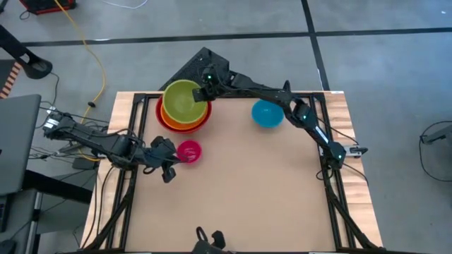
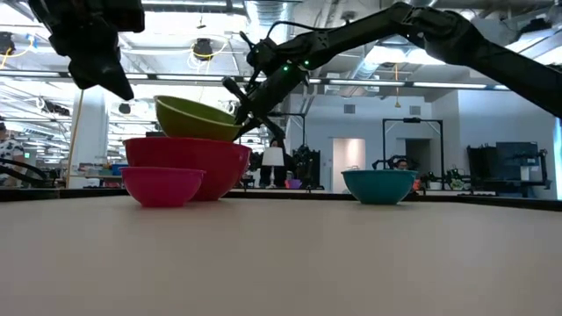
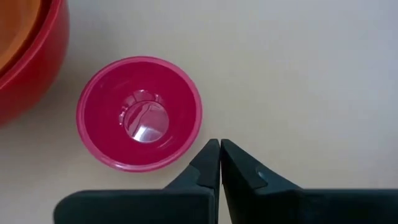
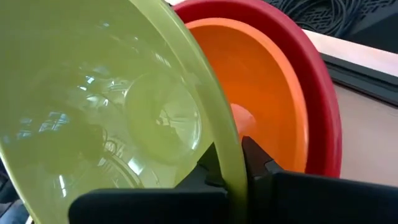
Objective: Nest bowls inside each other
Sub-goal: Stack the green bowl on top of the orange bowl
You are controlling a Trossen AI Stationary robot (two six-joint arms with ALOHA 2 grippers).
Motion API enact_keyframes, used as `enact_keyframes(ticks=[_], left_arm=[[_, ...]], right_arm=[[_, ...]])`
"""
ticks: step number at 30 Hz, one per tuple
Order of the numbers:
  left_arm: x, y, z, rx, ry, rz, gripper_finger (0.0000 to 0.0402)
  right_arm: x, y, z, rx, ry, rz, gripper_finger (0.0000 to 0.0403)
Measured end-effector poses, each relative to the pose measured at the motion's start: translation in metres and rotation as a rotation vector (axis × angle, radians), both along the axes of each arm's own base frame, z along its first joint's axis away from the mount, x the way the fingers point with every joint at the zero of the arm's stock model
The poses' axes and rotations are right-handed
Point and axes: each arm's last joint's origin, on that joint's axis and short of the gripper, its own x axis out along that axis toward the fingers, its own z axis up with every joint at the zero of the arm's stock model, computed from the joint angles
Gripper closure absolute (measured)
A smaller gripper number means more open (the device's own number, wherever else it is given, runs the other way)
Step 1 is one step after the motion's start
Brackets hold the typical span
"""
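Observation:
The lime green bowl (image 1: 181,100) hangs tilted over the orange bowl (image 4: 267,93), which sits inside the red bowl (image 1: 185,125) at the table's far left. My right gripper (image 1: 203,93) is shut on it. The small pink bowl (image 3: 139,113) stands upright on the table in front of the red one. My left gripper (image 3: 219,146) is shut beside the pink bowl's rim with nothing between its fingers; I see no touch. The blue bowl (image 1: 268,113) stands alone on the table at the far right. My right gripper pinches the green bowl's rim (image 4: 231,155) on its right side, one finger inside the bowl and one outside. The fingers slant down from the table's far right. The bowl is tilted, its held side low (image 2: 230,112); the red wall hides whether its underside rests on the orange bowl.
The bare brown tabletop (image 1: 268,190) stretches across the middle and near side. Black frame rails (image 1: 339,197) run along the left and right edges. The room behind the table (image 2: 395,140) shows beyond the far edge.

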Motion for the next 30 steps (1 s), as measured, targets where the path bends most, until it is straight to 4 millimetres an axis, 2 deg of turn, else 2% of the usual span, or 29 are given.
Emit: enact_keyframes(ticks=[12, 20, 30], left_arm=[[0.0, 0.0, 0.0, 0.01, -0.003, 0.011, 0.0401], [0.0, 0.0, 0.0, 0.01, -0.002, 0.01, 0.0401], [0.0, 0.0, 0.0, 0.002, -0.002, 0.011, 0.0401]], right_arm=[[0.001, 0.003, 0.0, -0.041, 0.023, -0.005, 0.0394], [0.015, 0.008, -0.026, -0.004, 0.038, -0.012, 0.0394], [0.015, 0.009, -0.023, -0.027, 0.027, -0.03, 0.0394]])
